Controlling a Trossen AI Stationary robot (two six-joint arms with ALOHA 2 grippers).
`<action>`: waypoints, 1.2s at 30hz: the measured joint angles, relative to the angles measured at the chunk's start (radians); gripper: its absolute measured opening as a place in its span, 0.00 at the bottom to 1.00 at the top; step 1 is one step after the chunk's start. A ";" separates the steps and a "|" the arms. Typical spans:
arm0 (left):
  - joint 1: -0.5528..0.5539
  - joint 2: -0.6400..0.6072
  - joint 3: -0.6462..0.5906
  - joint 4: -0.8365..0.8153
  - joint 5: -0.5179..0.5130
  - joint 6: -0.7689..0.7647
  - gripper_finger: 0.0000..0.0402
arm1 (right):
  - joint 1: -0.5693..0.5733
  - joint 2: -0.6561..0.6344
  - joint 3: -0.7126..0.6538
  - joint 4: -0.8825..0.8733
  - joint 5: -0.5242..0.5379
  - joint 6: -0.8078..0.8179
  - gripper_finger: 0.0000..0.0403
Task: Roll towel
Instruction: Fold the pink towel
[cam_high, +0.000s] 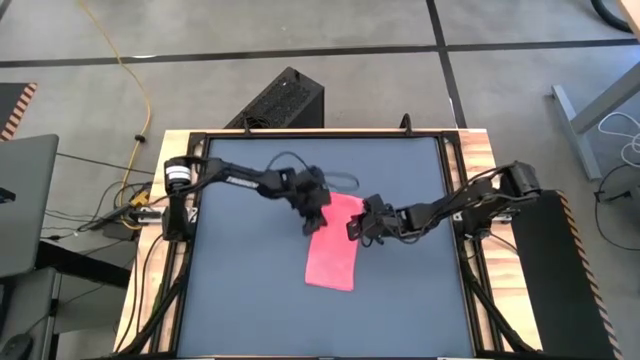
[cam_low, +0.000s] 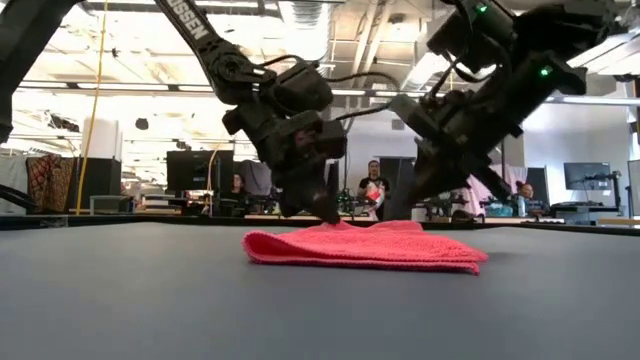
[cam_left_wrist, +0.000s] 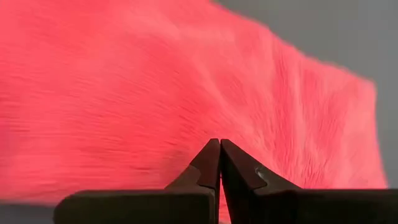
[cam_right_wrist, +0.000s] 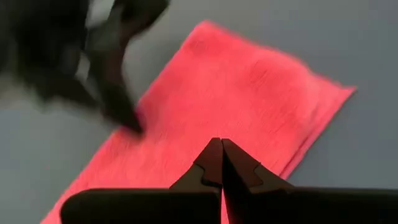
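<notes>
High view hides both pairs of fingertips under the arms' own bulk at the far end of the towel (cam_high: 333, 250), a flat pink strip lying mid-table (cam_high: 240, 300). Wrist views settle it: the left gripper (cam_left_wrist: 220, 144) and the right gripper (cam_right_wrist: 221, 143) are each pinched fully together above the cloth, with no fold seen between the tips. Low view shows the towel's near edge slightly humped, and people at desks beyond, partly blocked by the arms.
</notes>
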 joint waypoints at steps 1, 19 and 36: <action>-0.019 0.004 0.000 -0.006 -0.024 0.014 0.00 | -0.016 -0.005 0.000 -0.002 0.000 -0.007 0.05; -0.088 0.003 0.002 -0.061 -0.142 -0.030 0.00 | -0.212 0.064 0.001 0.020 -0.110 -0.156 0.05; -0.088 0.003 0.002 -0.065 -0.148 -0.033 0.00 | -0.137 0.047 0.001 -0.009 -0.140 -0.130 0.05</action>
